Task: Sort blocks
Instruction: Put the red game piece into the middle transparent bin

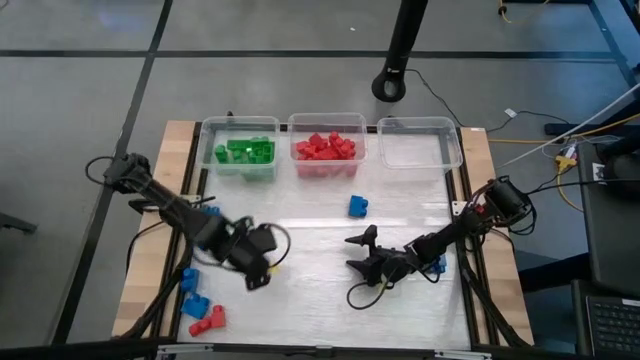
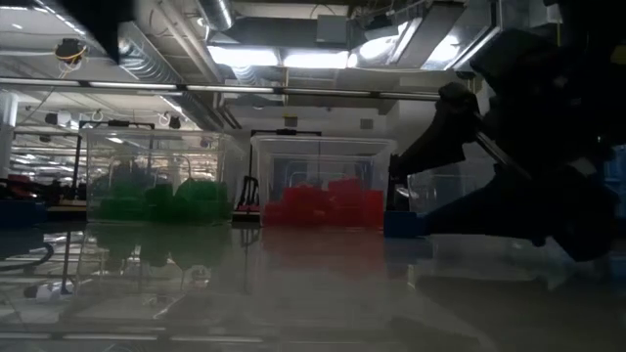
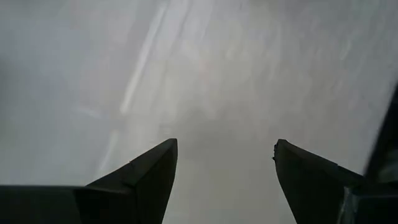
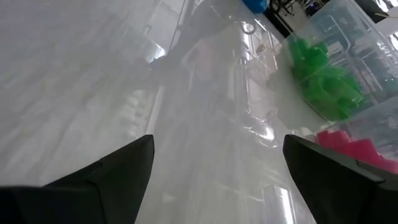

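Right gripper [image 1: 362, 252] is sitting low over the bare table [image 1: 310, 240], fingers spread wide and gripping nothing, its own wrist view showing only glossy surface between the two dark fingers [image 4: 118, 174]; it is lying below and just left of the lone blue block [image 1: 358, 206], well apart from it. Left gripper [image 1: 262, 268] is hovering further left of that block, part open and empty, bare table showing between its fingers [image 3: 146, 174]. The lone blue block is resting on the table just below the red bin [image 1: 326, 146], its long axis running roughly front-back with a slight tilt. Green blocks [image 1: 245, 151] are piled in the green bin [image 1: 240, 148] left of the red bin; red blocks [image 1: 324, 147] are filling the red bin; the third clear bin [image 1: 420, 143] is standing right of it. Far down-left of the lone blue block, near the table's corner, two blue blocks [image 1: 192, 295] and a red block [image 1: 207, 320] are lying loose; another blue block [image 1: 438, 265] is peeking out beside the right arm, orientation hard to tell
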Controlling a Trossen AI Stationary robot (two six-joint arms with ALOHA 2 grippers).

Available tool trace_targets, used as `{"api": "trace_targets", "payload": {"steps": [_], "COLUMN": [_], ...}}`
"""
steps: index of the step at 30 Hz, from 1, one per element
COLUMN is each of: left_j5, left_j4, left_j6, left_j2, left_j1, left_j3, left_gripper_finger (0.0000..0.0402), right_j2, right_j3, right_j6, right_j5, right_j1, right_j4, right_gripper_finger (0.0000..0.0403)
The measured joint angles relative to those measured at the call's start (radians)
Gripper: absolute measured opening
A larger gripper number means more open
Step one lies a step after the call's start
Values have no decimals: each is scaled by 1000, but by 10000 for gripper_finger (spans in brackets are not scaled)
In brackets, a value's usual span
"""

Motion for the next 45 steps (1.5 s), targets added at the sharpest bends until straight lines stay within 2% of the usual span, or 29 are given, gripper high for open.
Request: {"api": "trace_targets", "payload": {"steps": [9, 12, 15, 17, 20, 24, 36, 40, 45], "left_j5": [52, 142, 259, 327, 367, 368, 390, 383, 358], "left_j4": [65, 74, 90, 101, 169, 269, 250, 256, 332], "left_j6": [-600, -787, -898, -955, -1028, -1097, -1287, -1357, -1367], "left_j2": [11, 46, 102, 141, 187, 221, 228, 228, 229], "left_j1": [-252, -302, -331, -346, -365, -379, -435, -456, -461], "left_j3": [-128, -145, -145, -145, -146, -145, -146, -181, -234], "left_gripper_finger": [253, 253, 253, 253, 253, 253, 253, 253, 253], "right_j2": [0, 0, 0, 0, 0, -1, -1, -1, -1], "right_j3": [1, 1, 1, 1, 1, 1, 2, 2, 2], "right_j6": [6, 8, 9, 16, 41, 48, 70, 70, 70], "right_j5": [-2, -30, -65, -77, -80, -80, -80, -80, -80], "right_j1": [2, 2, 2, 2, 2, 2, 2, 2, 2], "right_j4": [31, 39, 53, 55, 56, 56, 56, 55, 55], "right_gripper_finger": [356, 356, 356, 356, 356, 356, 356, 356, 356]}}
